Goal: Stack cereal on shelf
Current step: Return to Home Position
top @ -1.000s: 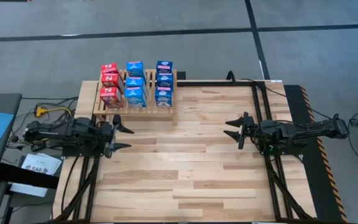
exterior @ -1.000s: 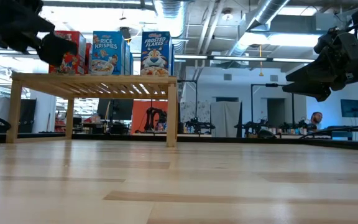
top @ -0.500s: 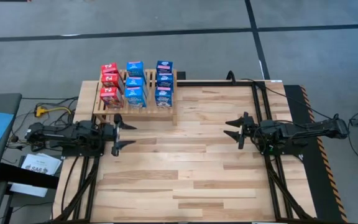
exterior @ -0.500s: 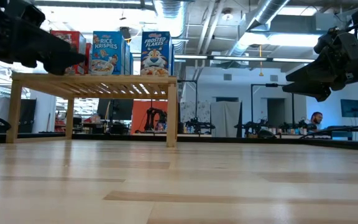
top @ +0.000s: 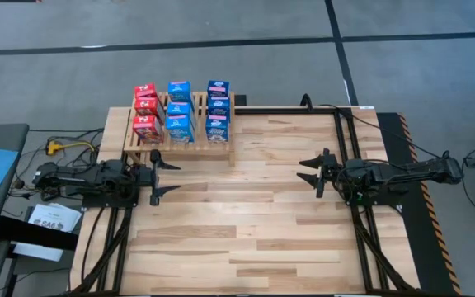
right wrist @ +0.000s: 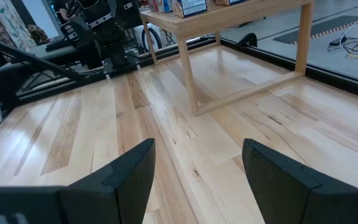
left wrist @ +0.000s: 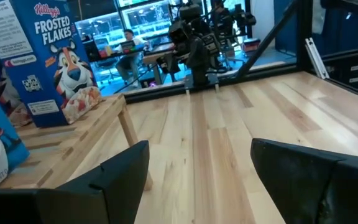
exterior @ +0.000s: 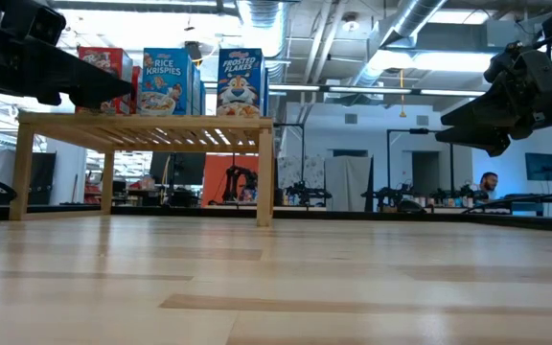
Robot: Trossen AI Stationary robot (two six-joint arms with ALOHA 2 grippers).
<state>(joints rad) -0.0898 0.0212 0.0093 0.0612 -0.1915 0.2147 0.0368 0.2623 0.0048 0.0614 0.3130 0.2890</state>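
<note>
Your nine red and blue cardboard cereal boxes (top: 180, 111) are sitting on the slatted light-wood shelf (top: 195, 145) at eleven o'clock, so the left gripper (top: 165, 177) at nine and right gripper (top: 307, 171) at three are hanging empty, jaws spread

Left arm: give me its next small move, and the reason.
Probably hold the left gripper still where it is. All nine cereal boxes stand on the shelf in three rows, this gripper is open and empty, and the right gripper hangs open over the table on its right side.
</note>
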